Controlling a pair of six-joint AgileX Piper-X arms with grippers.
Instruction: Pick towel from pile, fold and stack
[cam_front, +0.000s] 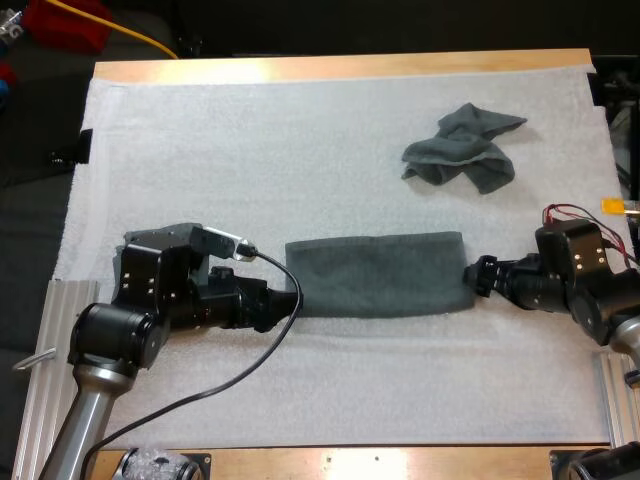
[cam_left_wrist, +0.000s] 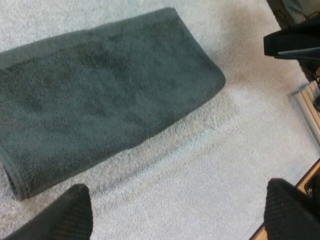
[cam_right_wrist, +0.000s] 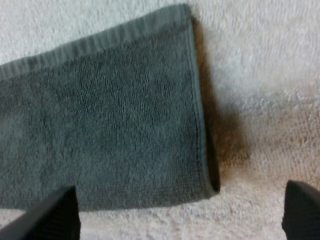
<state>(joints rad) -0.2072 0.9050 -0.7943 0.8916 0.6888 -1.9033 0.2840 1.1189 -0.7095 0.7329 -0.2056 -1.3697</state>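
Nearest to us, our left end effector (cam_front: 288, 301) sits high over the white mat (cam_front: 300, 160), just at the left end of the folded towel (cam_front: 380, 272). In the left wrist view its two black fingers (cam_left_wrist: 75, 212) stand wide apart with bare mat between them. They are clear of the towel, whose short end lies well below them.

On the other side, our right end effector (cam_front: 472, 275) is at the towel's right end. From the high view we cannot tell whether it touches the cloth. In the right wrist view its fingers (cam_right_wrist: 55, 212) are also spread apart and clamp nothing. The towel's hemmed corner lies just ahead of them, and one finger is near the towel's long edge.

The folded towel is a dark grey-green strip lying flat across the middle of the mat, stretched lengthways between the two end effectors. Its layers sit evenly, with a hem running along the far long edge.

Farther off, toward the far right of the mat, a crumpled towel (cam_front: 462, 148) of the same colour lies in a loose heap, well apart from the folded one and from both arms.

Beyond it the wooden edge of the counter (cam_front: 340, 68) borders the mat.
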